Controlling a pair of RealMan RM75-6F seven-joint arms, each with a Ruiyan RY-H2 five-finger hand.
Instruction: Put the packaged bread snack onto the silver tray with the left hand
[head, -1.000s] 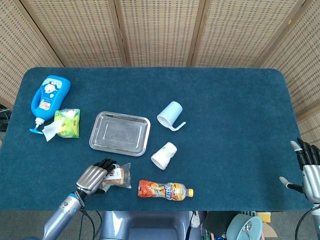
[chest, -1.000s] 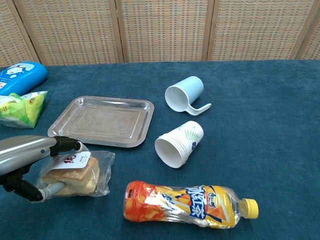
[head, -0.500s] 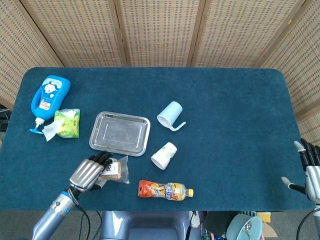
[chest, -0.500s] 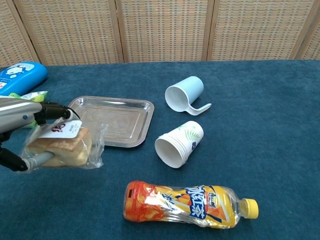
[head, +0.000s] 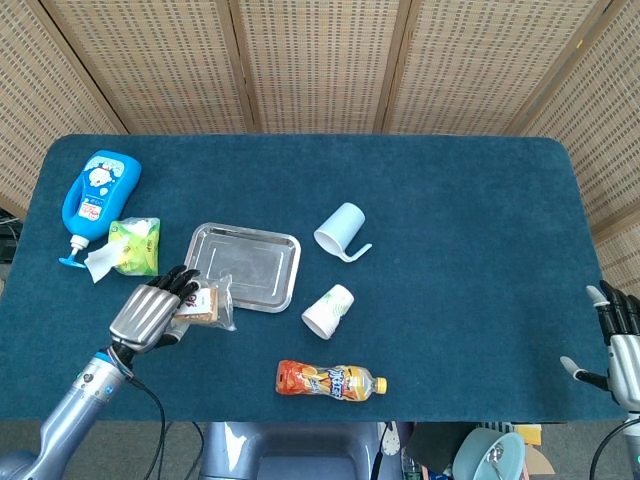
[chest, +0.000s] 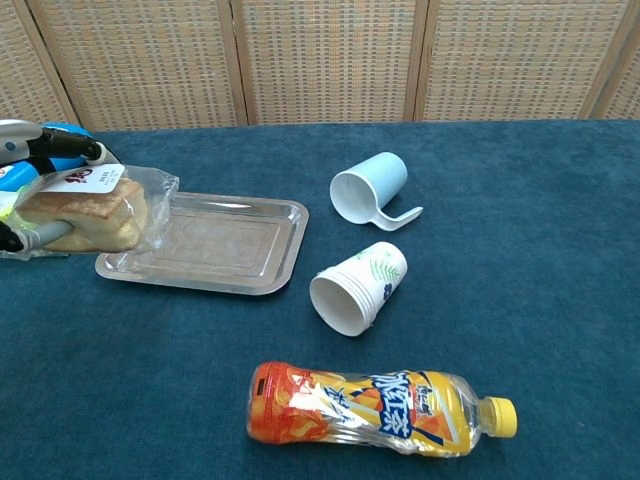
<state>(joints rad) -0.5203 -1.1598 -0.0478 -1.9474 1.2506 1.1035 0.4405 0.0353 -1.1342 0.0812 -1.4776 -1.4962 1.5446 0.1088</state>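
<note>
The packaged bread snack (head: 206, 303) (chest: 88, 210), a brown sandwich in clear wrap with a white label, is lifted off the table in the grip of my left hand (head: 150, 312) (chest: 28, 190). It hangs at the left end of the silver tray (head: 250, 262) (chest: 220, 250), overlapping that edge in the chest view. The tray lies flat with nothing in it. My right hand (head: 618, 338) shows only at the head view's lower right edge, fingers apart, holding nothing.
An orange drink bottle (head: 330, 380) (chest: 375, 405) lies near the front edge. A stack of paper cups (head: 328, 311) (chest: 358, 287) and a light blue mug (head: 340, 230) (chest: 370, 187) lie on their sides right of the tray. A blue bottle (head: 94, 196) and green packet (head: 133, 246) lie at the left.
My left hand has lifted the bread snack off the table and carried it up and back toward the tray's left end. The right hand has barely moved.
</note>
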